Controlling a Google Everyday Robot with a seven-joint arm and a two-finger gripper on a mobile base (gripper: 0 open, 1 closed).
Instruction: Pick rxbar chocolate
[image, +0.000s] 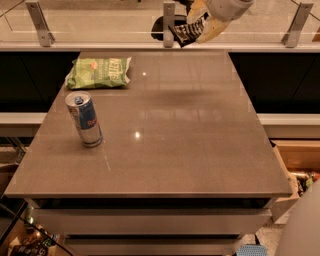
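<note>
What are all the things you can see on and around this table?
table: one, grey-brown, centre.
chip bag: one, green, table's far left corner.
can: one, blue and silver, upright on table's left side.
rxbar chocolate: one, black, held in the air over the table's far edge.
railing posts: three, metal, along the back.
end effector: one, yellowish, top centre, shut on the rxbar chocolate.

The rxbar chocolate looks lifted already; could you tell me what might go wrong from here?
1. The end effector, up by the far edge of the table, seems to pinch the rxbar chocolate by one end, so it could slip out.
2. The bar hangs close to the railing post; a sideways swing might knock it loose.
</note>
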